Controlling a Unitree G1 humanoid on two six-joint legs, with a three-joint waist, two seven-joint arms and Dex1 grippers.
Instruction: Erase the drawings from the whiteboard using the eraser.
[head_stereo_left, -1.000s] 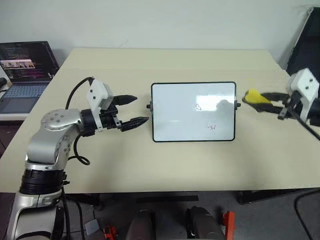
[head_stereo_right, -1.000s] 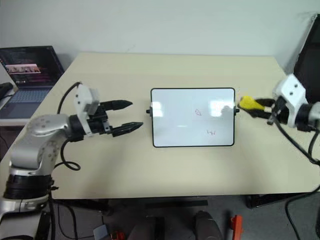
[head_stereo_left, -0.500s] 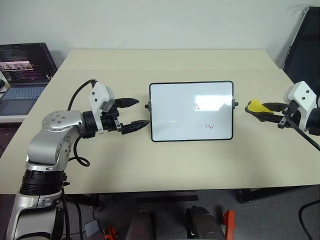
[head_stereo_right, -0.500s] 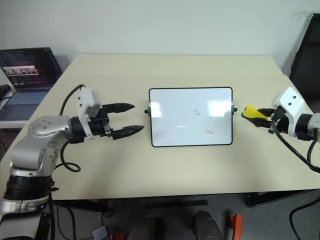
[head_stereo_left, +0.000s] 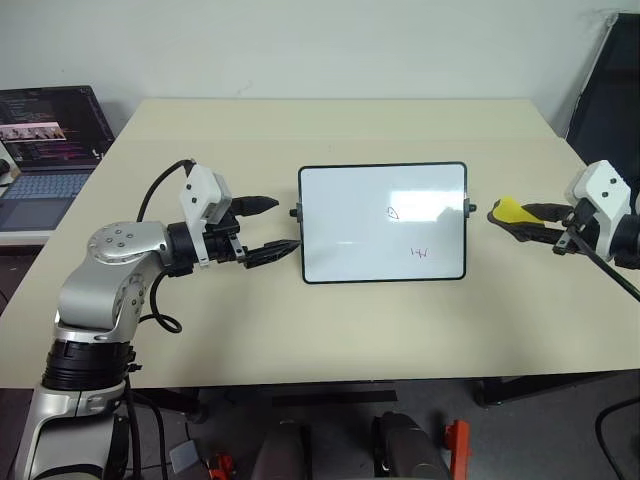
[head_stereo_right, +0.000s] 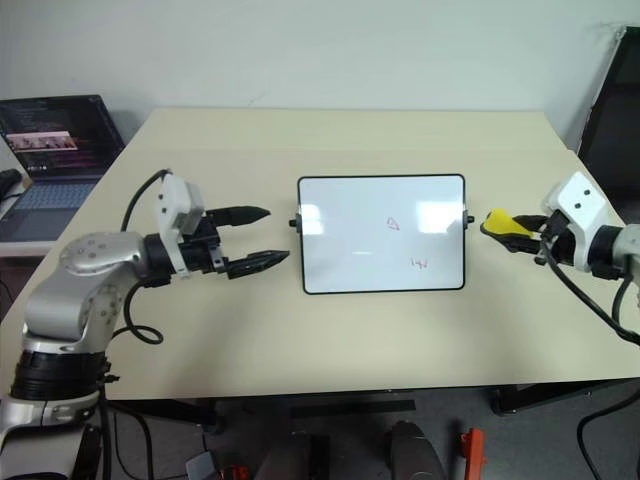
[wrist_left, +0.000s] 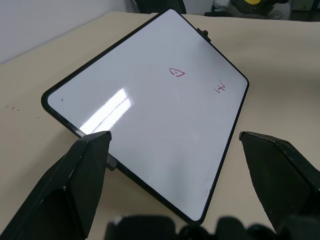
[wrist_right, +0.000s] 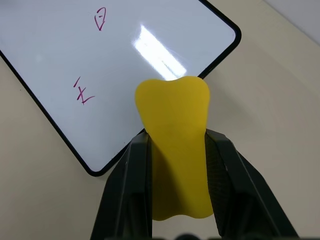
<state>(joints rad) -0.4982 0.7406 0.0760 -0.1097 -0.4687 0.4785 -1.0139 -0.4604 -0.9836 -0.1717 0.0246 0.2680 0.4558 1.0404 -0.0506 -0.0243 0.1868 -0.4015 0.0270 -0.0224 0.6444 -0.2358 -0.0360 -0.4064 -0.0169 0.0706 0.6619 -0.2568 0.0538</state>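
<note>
Nearest, the left gripper (head_stereo_left: 272, 225) is seen with its black fingers spread wide apart and empty, held just beside the left short edge of the whiteboard (head_stereo_left: 350, 225), at about the same spot as a second ago. The whiteboard lies flat at the middle of the table (head_stereo_left: 300, 330). Beyond its right edge, the right gripper (head_stereo_left: 512, 217) is clamped on the yellow eraser (head_stereo_left: 508, 210); against the picture of a second ago, eraser and board are now about as far apart. No wiping is judged to have begun: the drawings (head_stereo_left: 394, 212) are intact.

In the right wrist view, the eraser (wrist_right: 175, 150) is shown pinched between both fingers, its tip overlapping the middle of the board's short edge, with two reddish marks (wrist_right: 84, 92) legible. From the head views, these are mere specks.
</note>
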